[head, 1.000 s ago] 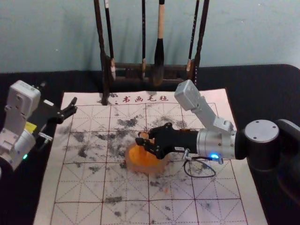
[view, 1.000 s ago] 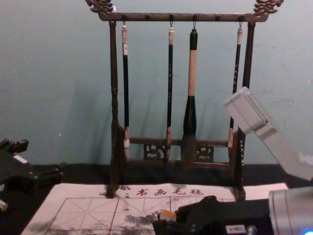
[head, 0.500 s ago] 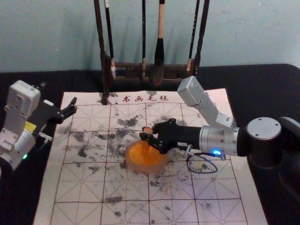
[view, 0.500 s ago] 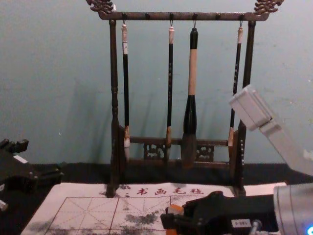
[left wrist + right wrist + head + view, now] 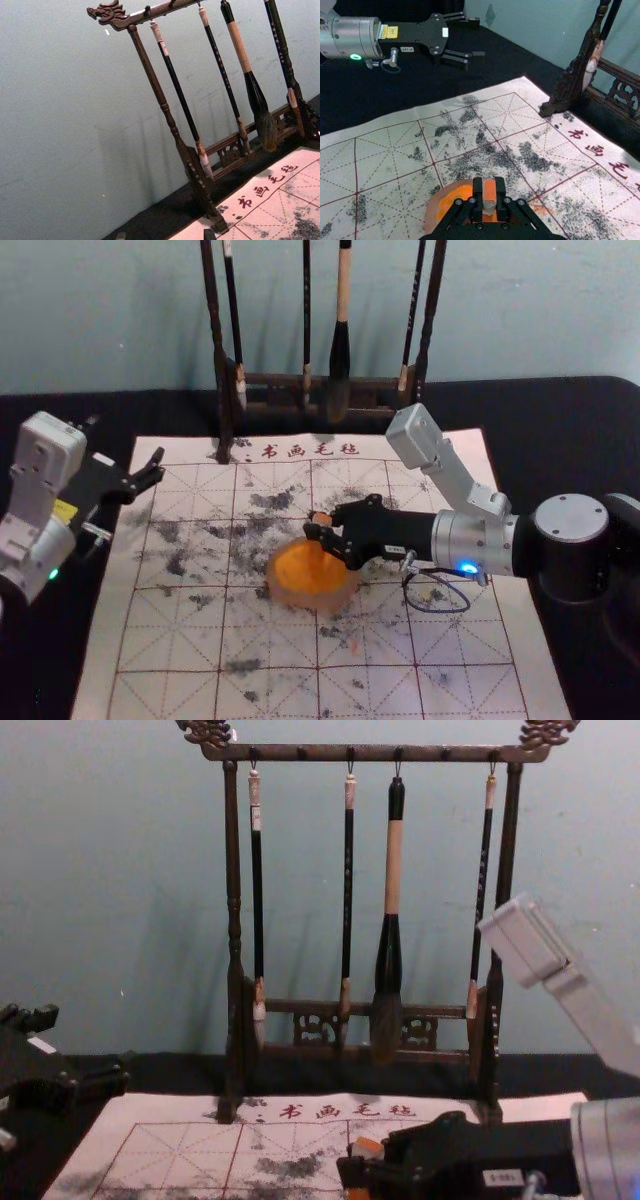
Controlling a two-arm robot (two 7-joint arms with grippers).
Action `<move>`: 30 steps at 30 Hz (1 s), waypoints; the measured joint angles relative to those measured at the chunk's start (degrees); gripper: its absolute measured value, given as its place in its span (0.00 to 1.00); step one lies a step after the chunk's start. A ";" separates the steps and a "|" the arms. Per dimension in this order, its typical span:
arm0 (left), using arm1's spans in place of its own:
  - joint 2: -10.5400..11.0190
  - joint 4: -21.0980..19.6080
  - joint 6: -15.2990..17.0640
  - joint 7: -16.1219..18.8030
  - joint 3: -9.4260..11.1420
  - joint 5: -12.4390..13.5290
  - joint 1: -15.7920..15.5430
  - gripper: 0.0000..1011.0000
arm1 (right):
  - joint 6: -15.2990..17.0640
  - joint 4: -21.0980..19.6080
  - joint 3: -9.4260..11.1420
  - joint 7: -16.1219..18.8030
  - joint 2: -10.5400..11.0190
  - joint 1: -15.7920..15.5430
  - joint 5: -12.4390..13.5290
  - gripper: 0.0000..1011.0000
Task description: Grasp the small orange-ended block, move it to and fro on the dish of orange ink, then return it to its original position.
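- As I look down through the head view, my right gripper [image 5: 322, 522] is reaching in over the far part of the round, pale dish of orange ink [image 5: 311, 602], pincers closed on the small pale block with an orange end [image 5: 320, 519].
- From the right wrist view I get what the head view mostly hides: the block upright between the fingertips, orange on top, whitish face below, with the dish beneath. Whether it touches the ink, I can't tell.
- The chest view gives me the block's orange side-on beside the gripper.
- My left gripper [image 5: 126, 445] is parked by the left edge of the white, red-gridded, black-smudged mat [image 5: 165, 640]; the right wrist view shows its fingers spread.
- The left wrist view adds the carved dragon-head end of the dark wooden rack [image 5: 165, 107] and its hanging brushes [image 5: 255, 95], behind the mat.
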 joint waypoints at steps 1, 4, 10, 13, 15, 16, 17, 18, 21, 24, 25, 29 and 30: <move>0.00 0.00 0.00 0.00 0.00 0.00 0.00 0.99 | 0.00 -0.05 0.02 -0.01 0.00 -0.02 0.00 0.12; 0.00 0.00 0.00 0.00 0.00 0.00 0.00 0.99 | -0.01 -0.21 0.08 -0.07 0.04 -0.07 0.00 0.11; 0.00 0.00 0.00 0.00 0.00 0.00 0.00 0.99 | -0.03 -1.44 0.47 -0.34 0.40 -0.34 0.15 0.11; 0.00 -0.01 0.00 0.00 0.00 0.00 0.00 0.99 | -0.02 -3.27 1.02 -1.02 0.88 -0.89 0.33 0.12; 0.00 0.00 0.00 0.00 0.00 0.00 0.00 0.99 | -0.02 -4.13 1.25 -1.29 1.12 -1.14 0.42 0.11; 0.00 0.00 0.00 0.00 0.00 0.00 0.00 0.99 | -0.02 -4.59 1.38 -1.42 1.26 -1.27 0.48 0.11; 0.00 0.00 0.00 0.00 0.00 0.00 0.00 0.99 | -0.01 -5.02 1.50 -1.53 1.40 -1.39 0.54 0.11; 0.00 0.00 0.00 0.00 0.00 0.00 0.00 0.99 | 0.02 -5.95 1.76 -1.77 1.70 -1.66 0.68 0.11; 0.00 0.00 0.00 0.00 0.00 0.00 0.00 0.99 | 0.05 -7.92 2.39 -2.14 2.47 -2.23 1.01 0.11; 0.00 0.00 0.00 0.00 0.00 0.00 0.00 0.99 | 0.11 -10.03 3.16 -2.40 3.45 -2.96 1.61 0.11; 0.00 0.00 0.00 0.00 0.00 0.00 0.00 0.99 | 0.13 -10.54 3.35 -2.44 3.73 -3.12 1.76 0.11; 0.00 -0.01 0.00 0.00 0.00 0.00 0.00 0.99 | 0.36 -13.37 4.44 -2.96 5.36 -4.15 2.40 0.12; 0.00 0.00 0.00 0.00 0.00 0.00 0.00 0.99 | 0.49 -14.59 4.99 -3.33 6.14 -4.70 2.65 0.11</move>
